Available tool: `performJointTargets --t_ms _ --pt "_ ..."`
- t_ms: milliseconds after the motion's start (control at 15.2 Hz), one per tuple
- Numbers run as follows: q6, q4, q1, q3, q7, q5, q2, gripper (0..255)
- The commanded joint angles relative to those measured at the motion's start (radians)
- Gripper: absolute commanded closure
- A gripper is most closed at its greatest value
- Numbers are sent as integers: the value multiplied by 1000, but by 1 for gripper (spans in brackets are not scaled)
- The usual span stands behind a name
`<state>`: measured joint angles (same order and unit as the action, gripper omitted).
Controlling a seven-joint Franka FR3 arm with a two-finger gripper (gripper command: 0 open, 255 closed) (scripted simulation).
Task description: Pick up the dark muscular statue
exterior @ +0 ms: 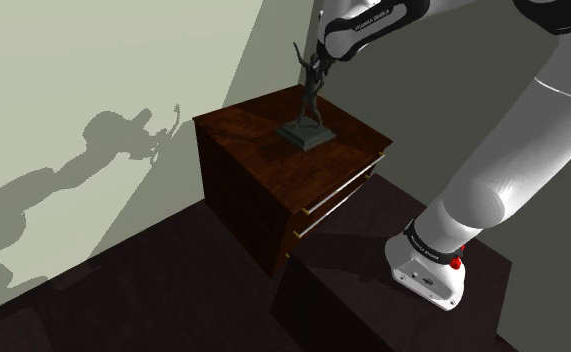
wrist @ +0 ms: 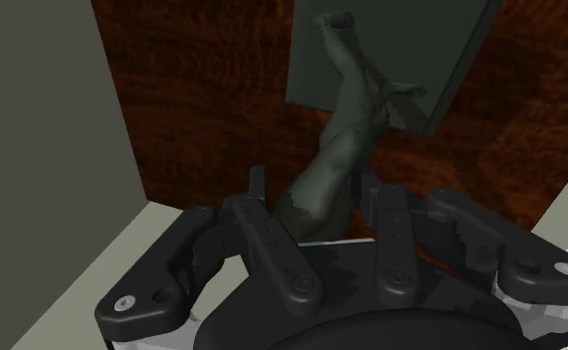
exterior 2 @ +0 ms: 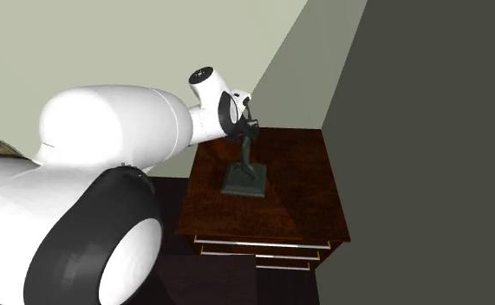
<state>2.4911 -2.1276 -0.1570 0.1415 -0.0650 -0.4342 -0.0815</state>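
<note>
A pale wall (exterior: 93,60) is seen behind the scene, and the arm's shadow (exterior: 73,180) is cast on it; the white arm (exterior: 533,140) is stretched from the dark stand (exterior: 353,310) at the shoulder view's lower right up and to the left. A dark wooden cabinet (exterior: 243,150) is set against the wall, just beside the stand; three drawers (exterior: 343,185) with pale bar handles are shown on its front.

The dark statue (exterior: 309,110) is placed upright on the cabinet top, towards the back; its square base (exterior: 307,133) is laid flat on the wood, and one limb is raised above its head. In the second exterior view the statue (exterior 2: 244,165) is seen in the middle of the top.

The black gripper (exterior: 316,68) is held over the figure's upper part. In the wrist view the gripper (wrist: 319,194) is brought down around the statue (wrist: 336,159); the fingers (wrist: 260,214) are set narrowly apart on either side of the torso. One is drawn close against it; a thin strip of wood is left showing between the other and the body, so the figure is not clasped.
</note>
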Motion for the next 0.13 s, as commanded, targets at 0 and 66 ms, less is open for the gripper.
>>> performJointTargets --t_ms 0,66 --pt "-15 8 1 -2 -7 6 8 255" --pt "-15 8 1 -2 -7 6 9 255"
